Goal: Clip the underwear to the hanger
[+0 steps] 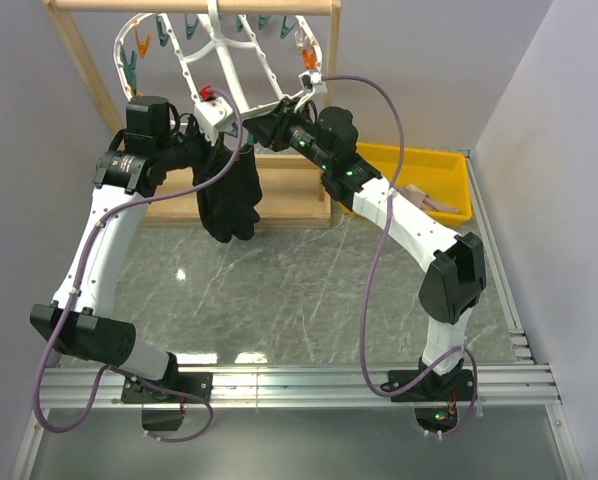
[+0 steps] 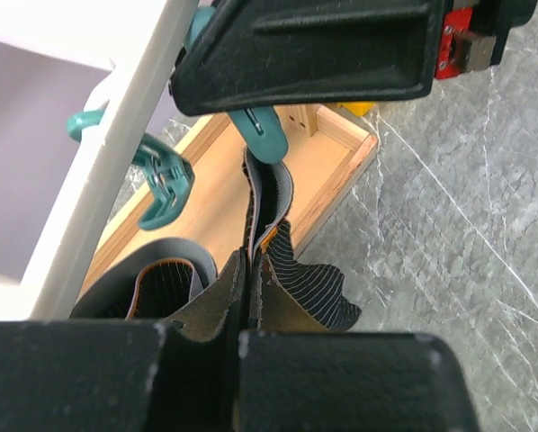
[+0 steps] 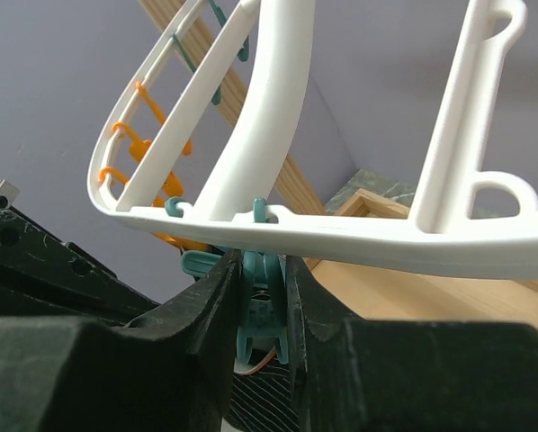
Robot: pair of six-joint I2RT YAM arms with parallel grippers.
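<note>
The white oval hanger (image 1: 229,60) hangs from the wooden frame, with orange and teal pegs on its rim. The black underwear (image 1: 229,195) hangs below its near rim. My left gripper (image 1: 207,150) is shut on the waistband (image 2: 267,202), fingertips pressed together on the cloth in the left wrist view (image 2: 251,261). My right gripper (image 1: 264,128) is shut on a teal peg (image 3: 267,306) under the hanger rim (image 3: 341,243), squeezing its handles. In the left wrist view the waistband edge reaches up into that peg (image 2: 258,135). The ribbed cloth shows below the peg (image 3: 264,405).
The wooden frame (image 1: 79,60) and its base tray (image 1: 299,205) stand at the back. A yellow bin (image 1: 449,165) at the right holds a pinkish-beige cloth (image 1: 426,198). A second teal peg (image 2: 161,175) hangs beside the rim. Walls close in on both sides.
</note>
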